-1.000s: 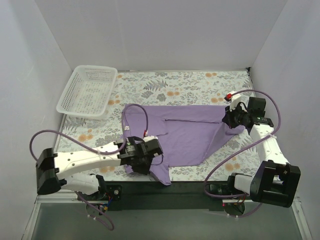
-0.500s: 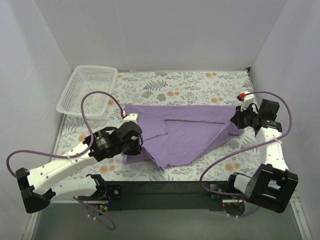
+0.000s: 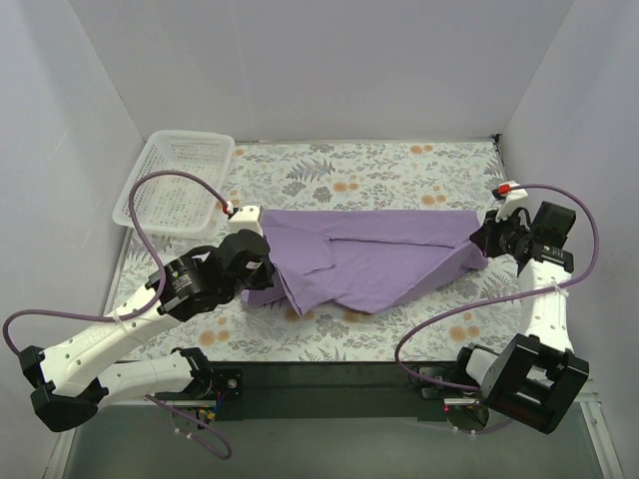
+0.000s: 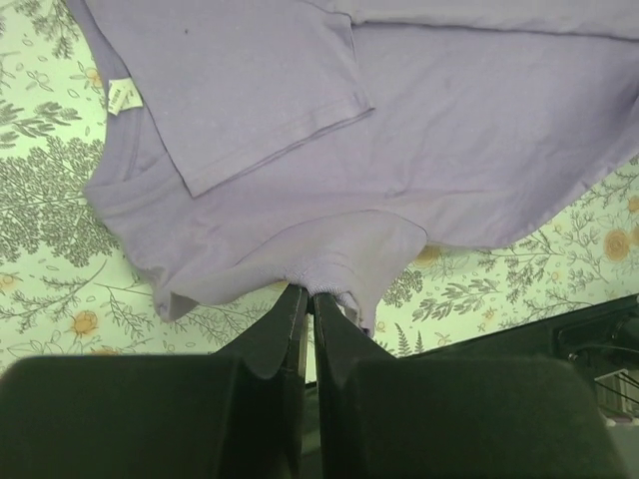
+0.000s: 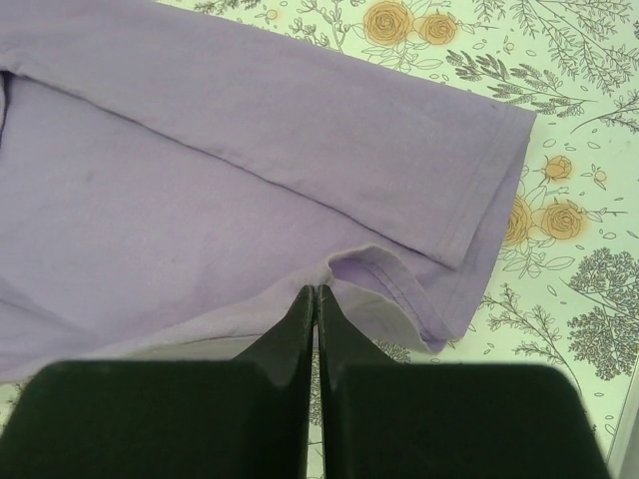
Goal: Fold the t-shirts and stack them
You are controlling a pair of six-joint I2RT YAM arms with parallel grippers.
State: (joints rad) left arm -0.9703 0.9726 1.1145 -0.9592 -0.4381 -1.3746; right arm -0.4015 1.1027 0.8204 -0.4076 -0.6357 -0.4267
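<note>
The lavender t-shirt [image 3: 369,254] lies across the middle of the floral table, folded over into a wide band with a loose flap at its front left. My left gripper [image 3: 262,271] is shut on a bunched edge of the t-shirt [image 4: 399,120] at the cloth's left end; its jaws [image 4: 310,291] pinch the hem, and a white label [image 4: 121,96] shows nearby. My right gripper [image 3: 481,239] is shut on the t-shirt's [image 5: 250,160] right end, jaws [image 5: 317,291] closed on a hemmed fold. Both grippers hold the cloth well above the table.
A white lattice basket [image 3: 175,180] stands at the back left corner, apart from the shirt. White walls enclose the table on three sides. The black front rail [image 3: 329,374] runs along the near edge. Purple cables loop over both arms.
My left gripper has carried the shirt's near edge from the front of the table back and to the left. My right gripper has drawn its end rightward. The shirt is now a narrower band.
</note>
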